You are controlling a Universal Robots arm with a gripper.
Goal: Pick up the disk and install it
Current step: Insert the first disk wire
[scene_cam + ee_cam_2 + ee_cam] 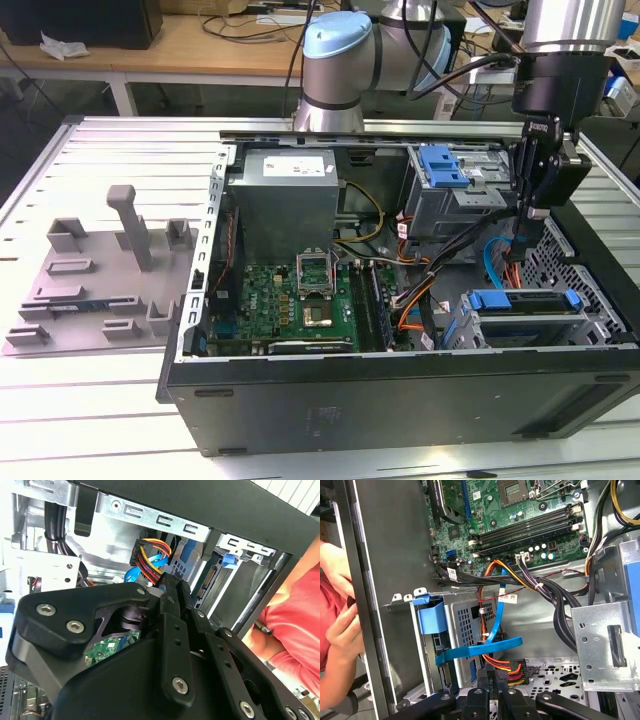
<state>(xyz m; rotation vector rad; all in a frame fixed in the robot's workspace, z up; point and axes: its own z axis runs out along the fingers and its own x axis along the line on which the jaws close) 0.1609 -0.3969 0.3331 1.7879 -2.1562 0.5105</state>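
Note:
The disk (522, 301), silver with a bright blue carrier bracket, lies flat in the drive bay at the near corner of the open computer case (400, 400), on the exterior view's right. My gripper (521, 256) hangs just above and behind it, pointing down into the case, fingers nearly shut, most likely on the power cable. In the first wrist view the fingertips (486, 679) sit over the orange-and-yellow power plug (510, 667), and the disk's blue carrier end (431, 619) shows in the bay. The second wrist view has the gripper (172, 586) near the same plug (150, 552).
A blue data cable (485, 647) and black cable bundles (545, 592) cross the space beside the bay. The motherboard (300, 300), grey power-supply box (285, 190) and a blue latch tab (444, 165) lie further in. A person's hand (342, 630) and red sleeve (295, 625) are at the case's edge.

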